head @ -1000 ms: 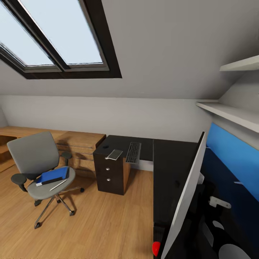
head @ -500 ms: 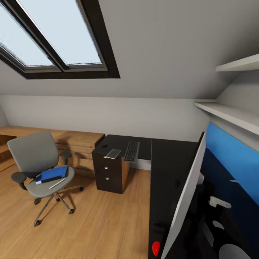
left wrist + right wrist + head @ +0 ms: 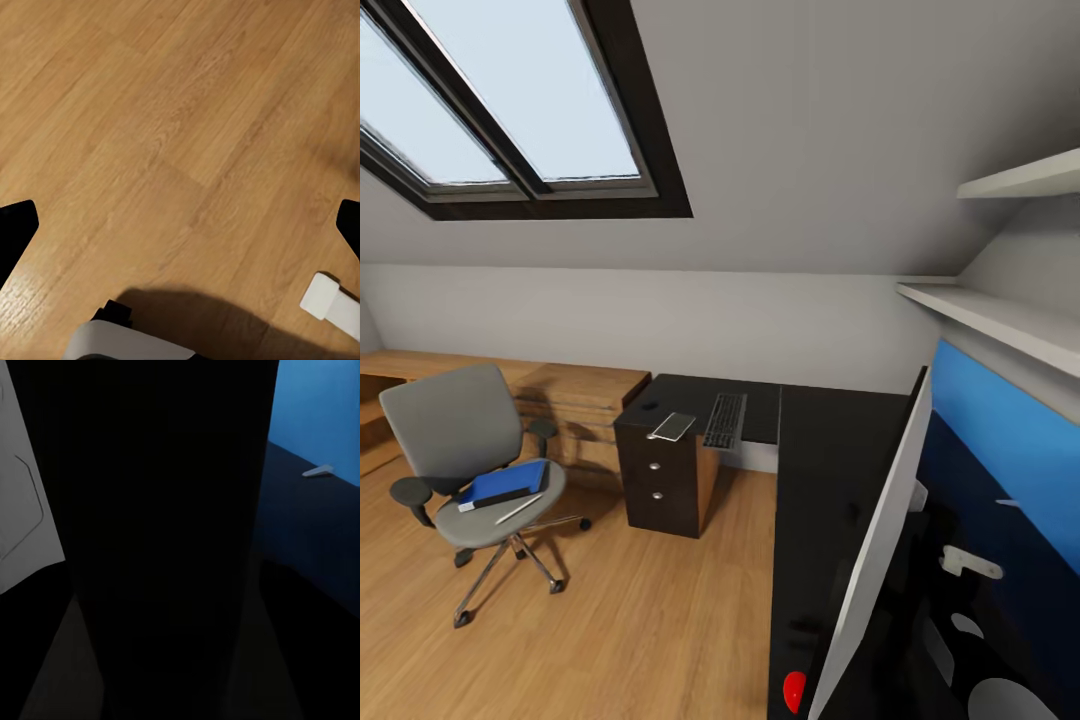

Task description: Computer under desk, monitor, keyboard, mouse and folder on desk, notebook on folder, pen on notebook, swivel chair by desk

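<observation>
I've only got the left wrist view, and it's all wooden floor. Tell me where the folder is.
Observer: In the head view, the folder lies on the seat of the swivel chair, which stands apart from the desk.
Operator: Report anything else on that seat.
Observer: The pen lies on the seat along the folder's near edge.
Operator: Now give me the keyboard.
Observer: The keyboard lies on the far wing of the desk, above the drawer unit's side.
Operator: And the monitor.
Observer: The monitor is held in the right gripper, seen almost edge-on.
</observation>
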`<state>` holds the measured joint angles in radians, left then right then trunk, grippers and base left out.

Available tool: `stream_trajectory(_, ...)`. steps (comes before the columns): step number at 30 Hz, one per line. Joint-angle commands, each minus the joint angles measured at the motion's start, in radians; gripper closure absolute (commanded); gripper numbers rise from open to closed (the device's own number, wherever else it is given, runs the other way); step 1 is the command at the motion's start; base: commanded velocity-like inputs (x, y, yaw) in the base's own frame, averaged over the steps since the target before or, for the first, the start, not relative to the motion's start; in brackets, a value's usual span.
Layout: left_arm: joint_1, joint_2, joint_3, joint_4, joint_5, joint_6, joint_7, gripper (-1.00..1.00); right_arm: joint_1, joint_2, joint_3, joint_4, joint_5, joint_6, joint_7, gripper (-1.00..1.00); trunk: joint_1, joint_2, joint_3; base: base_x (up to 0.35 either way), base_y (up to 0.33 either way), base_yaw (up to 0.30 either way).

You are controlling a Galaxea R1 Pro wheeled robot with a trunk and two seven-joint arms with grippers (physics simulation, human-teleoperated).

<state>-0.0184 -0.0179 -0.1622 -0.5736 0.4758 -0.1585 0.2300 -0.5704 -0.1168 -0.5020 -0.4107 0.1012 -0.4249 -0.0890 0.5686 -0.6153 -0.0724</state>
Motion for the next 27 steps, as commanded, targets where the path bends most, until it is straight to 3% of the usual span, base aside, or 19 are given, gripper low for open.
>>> stream_trajectory(1,-0.001,0.001,-0.008,0.000,0.010,-0.006,0.008,-1.00,-0.002,0.000,-0.004,0.000,0.012,-0.003,-0.003,1.00,0.000,-0.002,-0.002,-0.001,-0.110,0.000)
stream_trajectory(27,-0.001,0.001,-0.008,0.000,0.011,-0.006,0.008,-1.00,-0.002,0.000,-0.004,0.000,0.012,-0.003,-0.003,1.00,0.000,-0.002,-0.002,-0.012,-0.074,0.000)
